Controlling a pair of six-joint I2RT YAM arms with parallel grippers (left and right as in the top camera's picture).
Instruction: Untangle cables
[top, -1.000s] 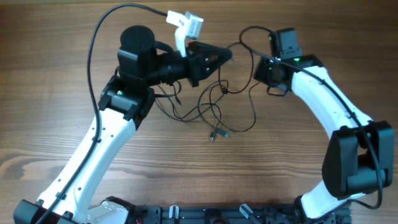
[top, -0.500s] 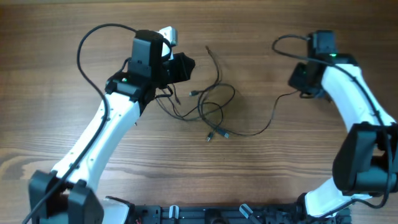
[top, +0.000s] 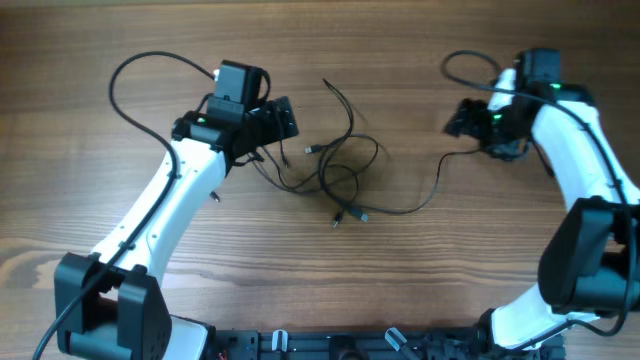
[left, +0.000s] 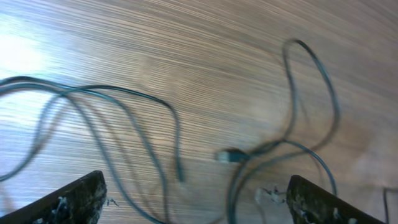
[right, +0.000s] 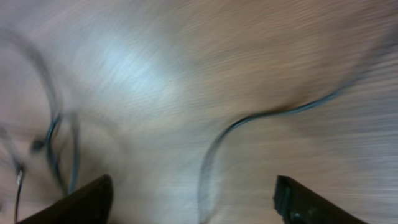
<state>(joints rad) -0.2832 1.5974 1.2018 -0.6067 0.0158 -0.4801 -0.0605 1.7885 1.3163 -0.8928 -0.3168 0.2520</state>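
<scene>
Overhead, both arms are sitting farther back from the cables (top: 340, 172) than a second ago. The left gripper (top: 280, 118) and right gripper (top: 462, 118) are flanking one loose tangle on the table (top: 420, 290), with one strand (top: 428, 197) trailing rightward. Left wrist: two fingers (left: 68, 200) are gaping wide, gripping nothing, with cords lying between them. Right wrist, blurred: two fingers (right: 78, 200) are spread apart and empty above one cord.

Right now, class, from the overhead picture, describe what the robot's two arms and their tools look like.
Both arms have smooth white links joined by blocky black joints. The left arm and right arm each carry a small green light near the wrist and a thick black wire looping off it. The left tool and right tool are black.
</scene>
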